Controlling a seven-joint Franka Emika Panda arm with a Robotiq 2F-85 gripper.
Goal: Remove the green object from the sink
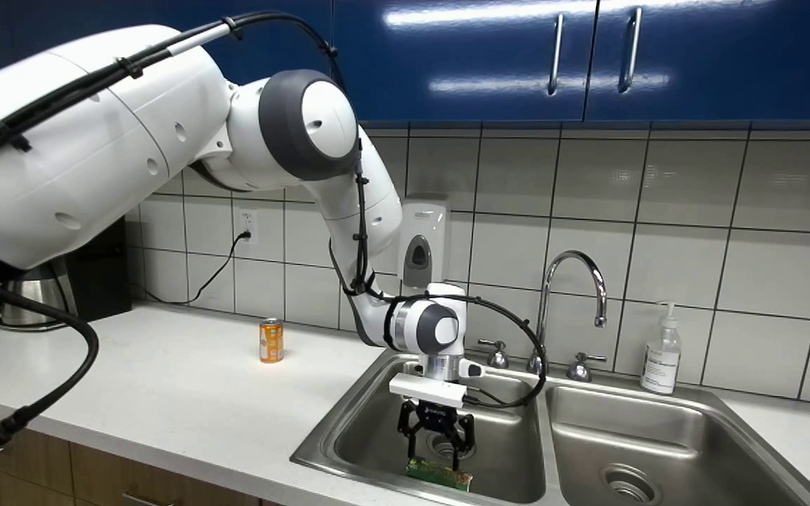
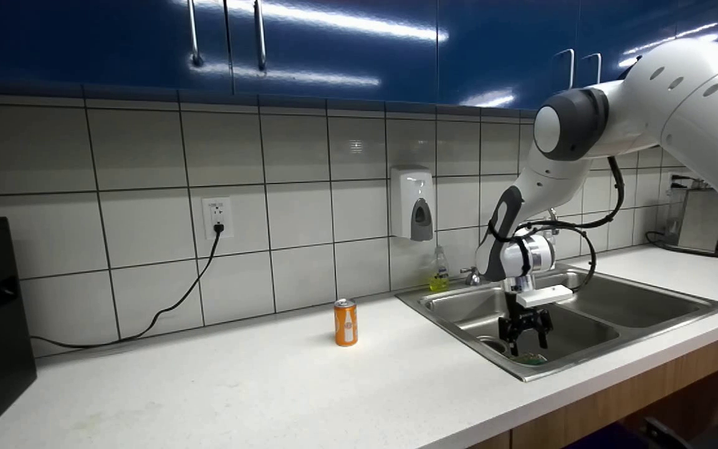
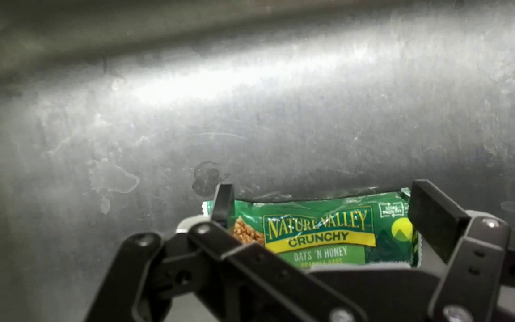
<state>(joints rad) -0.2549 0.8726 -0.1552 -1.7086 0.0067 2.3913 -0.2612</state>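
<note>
The green object is a green wrapped granola bar [image 3: 324, 223] lying in the sink; it also shows in both exterior views [image 1: 437, 474] [image 2: 530, 360]. The sink [image 1: 551, 457] is stainless steel with two basins; its rim also shows in an exterior view [image 2: 459, 337]. My gripper [image 1: 434, 462] points down into the basin with the bar. It is open, its fingers wide apart along the bar's length. In the wrist view, my gripper [image 3: 322, 199] has one finger over the bar's left end and one at its right end. I cannot tell whether they touch it. The bar's lower edge is hidden.
An orange can [image 1: 271, 341] stands on the counter [image 2: 240, 386] beside the sink. A chrome gooseneck faucet [image 1: 600, 309] rises behind the basins. A pump bottle [image 1: 661, 358] stands at the back rim. A wall dispenser [image 1: 425, 239] hangs behind my arm, below blue cabinets [image 1: 461, 63].
</note>
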